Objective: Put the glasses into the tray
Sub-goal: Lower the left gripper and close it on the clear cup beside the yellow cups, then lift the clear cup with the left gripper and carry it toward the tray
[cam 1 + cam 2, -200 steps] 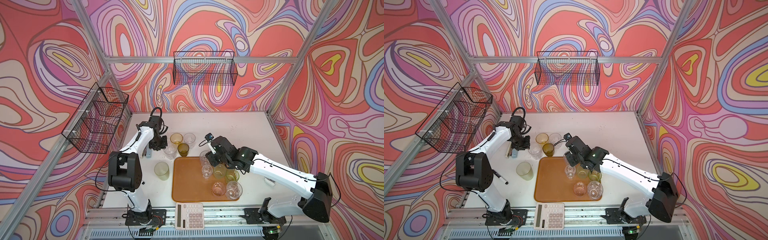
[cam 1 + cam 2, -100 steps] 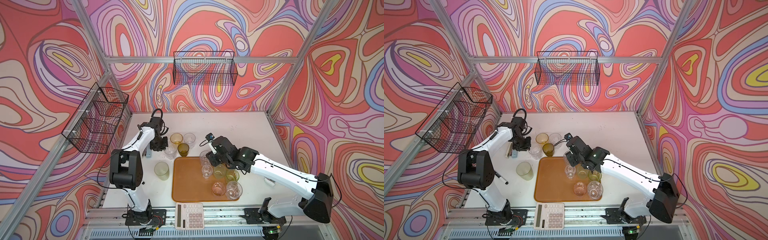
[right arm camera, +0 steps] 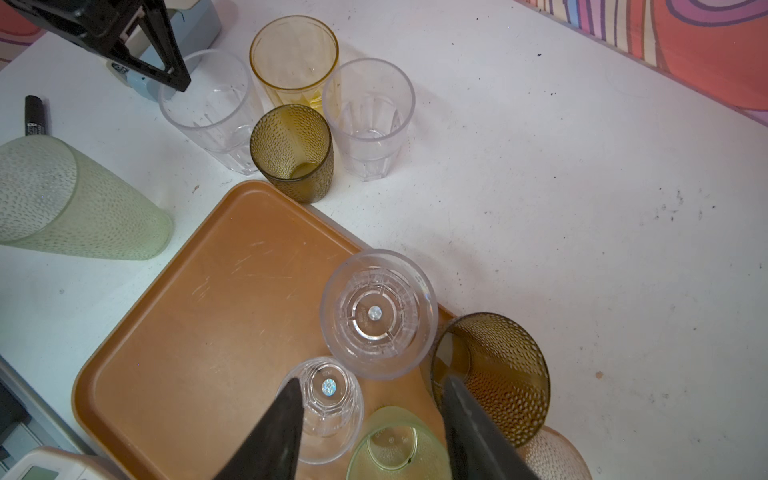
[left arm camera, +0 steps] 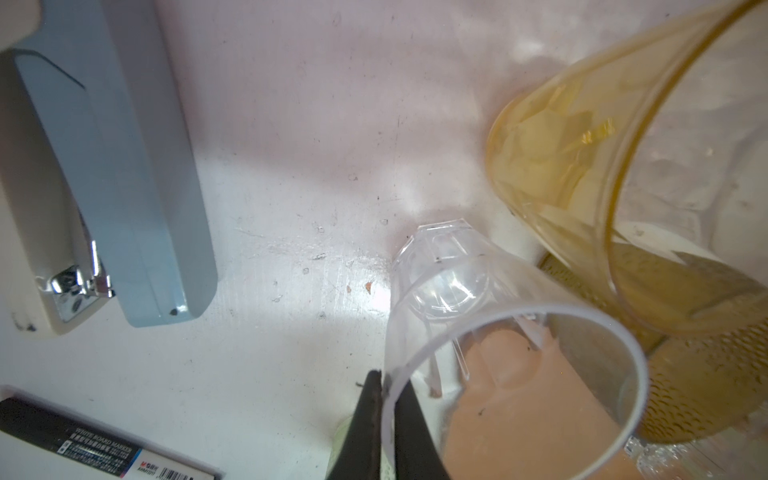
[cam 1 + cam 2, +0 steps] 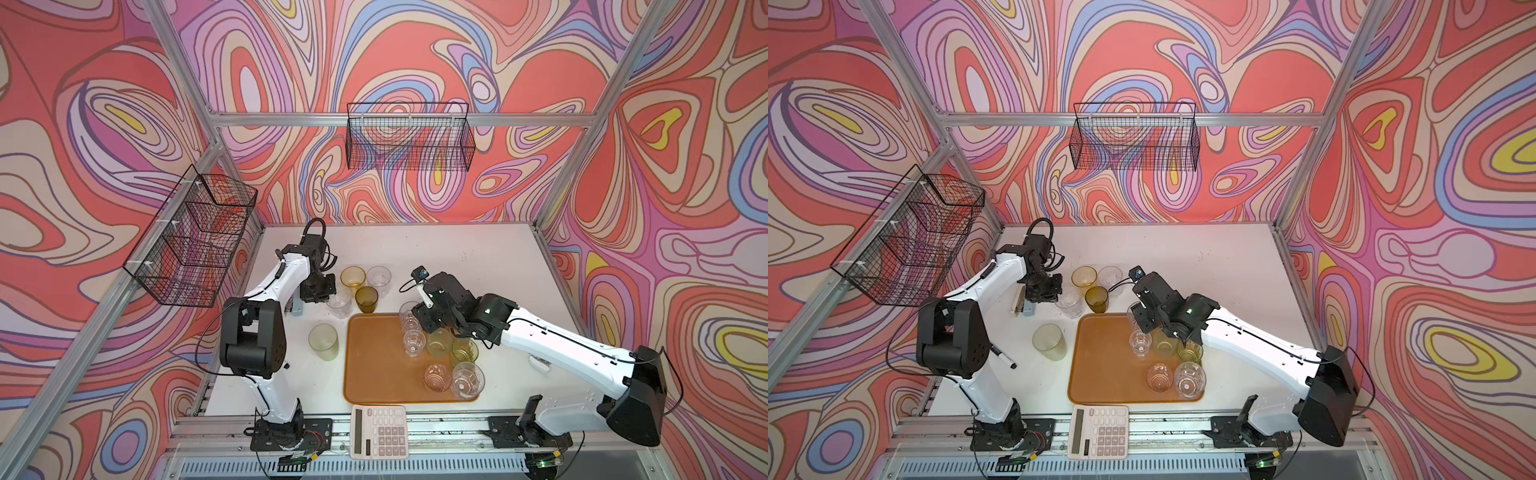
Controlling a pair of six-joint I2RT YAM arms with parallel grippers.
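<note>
In both top views the left gripper [image 5: 328, 296] is reaching down at the edge of a cluster of glasses standing on the table just outside the tray [image 5: 374, 374]. It is gripping the clear tumbler [image 5: 340, 305] closest to its fingers. The amber glass [image 5: 353, 277] and olive-brown glass [image 5: 366, 299] are standing just past that tumbler, so taking the nearest one is probably sparing the neighbours a knock. The right gripper [image 5: 424, 328] is hovering over glasses already set upright in the tray.

In the left wrist view the left gripper [image 4: 388, 386] is pinching the clear tumbler [image 4: 449, 282] by its wall. One finger is sitting outside the rim and the other inside, and the jaws are drawn almost together on the thin plastic. A rim pinch seems to be suiting a glass crowded on its far side by the amber glass [image 4: 561, 166]. A stapler [image 4: 124, 166] is lying well clear on the opposite side.

In the right wrist view the right gripper [image 3: 372, 382] is holding its jaws roughly half apart, gripping nothing that I can see. A small faceted glass [image 3: 328, 399] is standing beside one finger and a green-tinted glass [image 3: 395, 449] beneath the gap. Bare tray floor [image 3: 208, 311] is lying open beyond them, likely room for the incoming tumbler.
</note>
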